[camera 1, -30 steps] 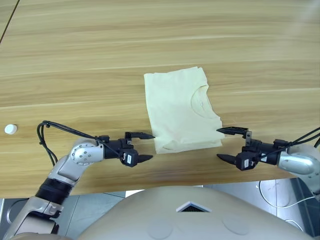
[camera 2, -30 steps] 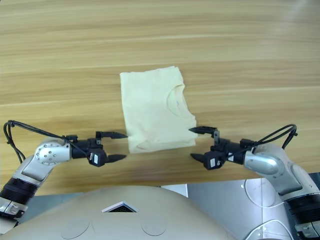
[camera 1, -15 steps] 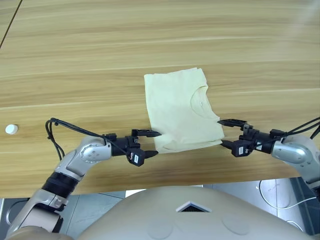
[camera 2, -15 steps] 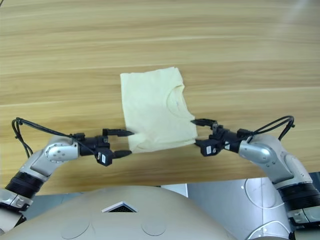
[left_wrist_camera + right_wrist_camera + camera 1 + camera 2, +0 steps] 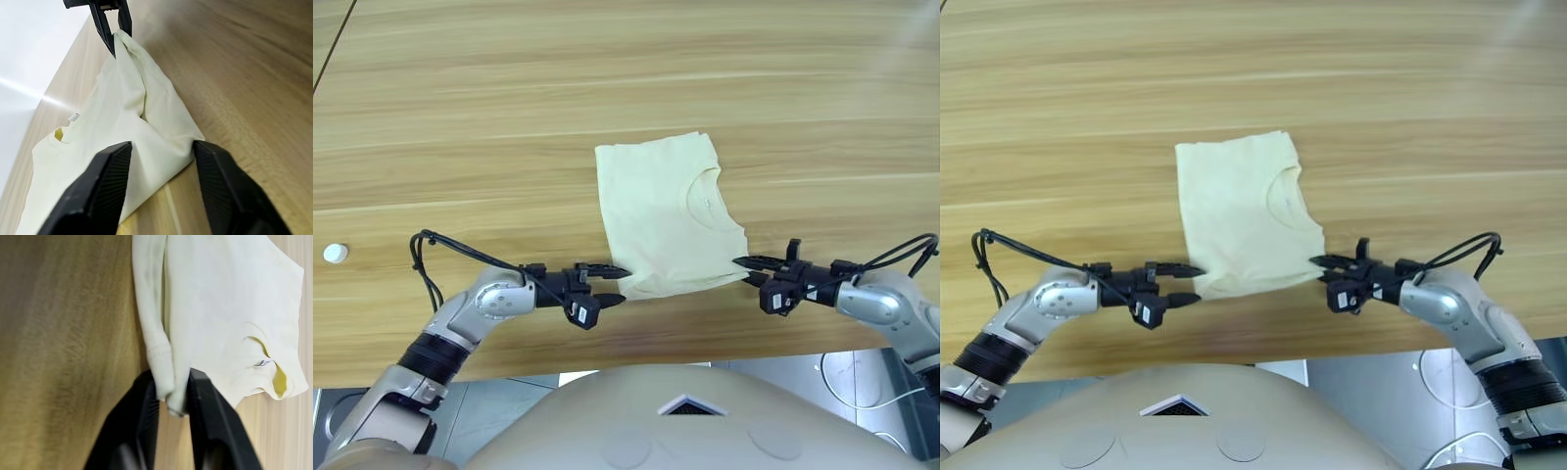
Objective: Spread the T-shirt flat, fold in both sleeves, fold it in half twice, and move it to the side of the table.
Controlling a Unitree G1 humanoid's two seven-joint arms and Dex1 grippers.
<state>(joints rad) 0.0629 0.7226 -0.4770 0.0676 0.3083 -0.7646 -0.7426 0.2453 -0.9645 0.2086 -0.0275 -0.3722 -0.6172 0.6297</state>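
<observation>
Pinching the near right corner of the T-shirt point(image 5: 666, 215), our right gripper point(image 5: 744, 269) has its fingers point(image 5: 139, 431) clamped on a bunched roll of cloth. Our left gripper point(image 5: 623, 285) sits at the near left corner with its jaws apart. The corner lies between them and is not yet gripped. The shirt itself lies as a folded rectangle in the middle of the table point(image 5: 509, 98), close to the near edge, collar toward the right.

We judge this uneven hold to be the main risk. If we lift or drag now, only the right corner comes up, and the fold would likely twist or fall open. The left jaws straddle just the tip of the corner, so closing here may catch only the top layer or miss the cloth altogether. On the right the cloth is gathered rather than flat, so it may carry a wrinkle into the next fold. With the hem this close to the table's near edge, a pull toward us could slide the shirt off.
</observation>
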